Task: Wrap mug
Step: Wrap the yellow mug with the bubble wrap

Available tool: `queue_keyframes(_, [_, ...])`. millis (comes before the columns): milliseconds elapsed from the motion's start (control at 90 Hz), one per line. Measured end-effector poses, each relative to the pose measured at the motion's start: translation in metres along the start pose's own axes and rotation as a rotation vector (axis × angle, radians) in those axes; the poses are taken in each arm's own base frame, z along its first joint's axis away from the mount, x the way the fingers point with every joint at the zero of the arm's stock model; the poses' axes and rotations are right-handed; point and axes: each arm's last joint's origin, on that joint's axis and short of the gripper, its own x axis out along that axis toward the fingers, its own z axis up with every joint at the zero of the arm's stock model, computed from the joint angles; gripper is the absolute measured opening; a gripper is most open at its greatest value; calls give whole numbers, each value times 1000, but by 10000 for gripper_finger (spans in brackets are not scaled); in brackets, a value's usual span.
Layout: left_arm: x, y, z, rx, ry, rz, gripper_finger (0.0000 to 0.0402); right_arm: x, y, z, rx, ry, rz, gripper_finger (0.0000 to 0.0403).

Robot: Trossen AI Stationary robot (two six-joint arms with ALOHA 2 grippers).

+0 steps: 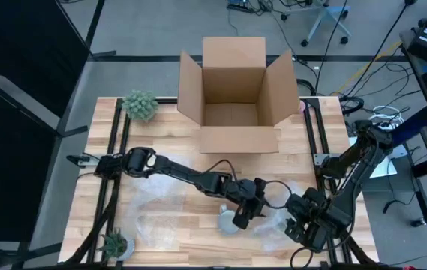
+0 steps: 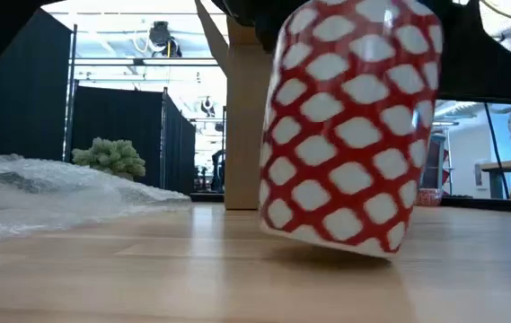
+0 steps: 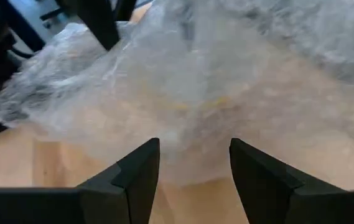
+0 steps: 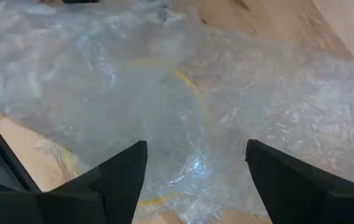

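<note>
Closest to the low camera stands one mug [image 2: 349, 126], white with a red lattice pattern, tilted so that only one lower edge seems to touch the wooden surface [image 2: 192, 269]. From above, the same mug [image 1: 230, 218] lies in front of the one cardboard box [image 1: 233, 94], well apart from it, near the front edge of the surface.

Two arms work here. The left tool [image 1: 245, 212] is just beside the mug, on the side toward the right arm. In the left wrist view its two fingers [image 3: 133, 171] stand apart with nothing between them, above a sheet of bubble wrap [image 3: 183, 93]. The right tool [image 1: 294, 223] is near the mug as well, farther from the box's middle line. Its two fingers [image 4: 117, 174] are also spread apart, empty, over crumpled bubble wrap [image 4: 183, 112] that has a yellow ring showing through it.

Bubble wrap [image 1: 157, 202] spreads on the surface in front of the box, on both sides of the mug; I cannot tell how many sheets there are.

Two small green plants are on the surface: one plant [image 1: 140, 105] just beside the box's left flap, the other plant [image 1: 114, 242] at the front corner, far from the box.
</note>
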Motion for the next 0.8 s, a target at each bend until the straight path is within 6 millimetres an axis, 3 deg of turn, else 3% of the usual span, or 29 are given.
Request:
queue_keyframes(267, [5, -2, -7, 0, 19, 9, 180, 0, 0, 0, 7, 0, -1, 260])
queue_keyframes(800, [0, 0, 0, 1, 2, 15, 180, 0, -1, 0, -2, -1, -8, 260])
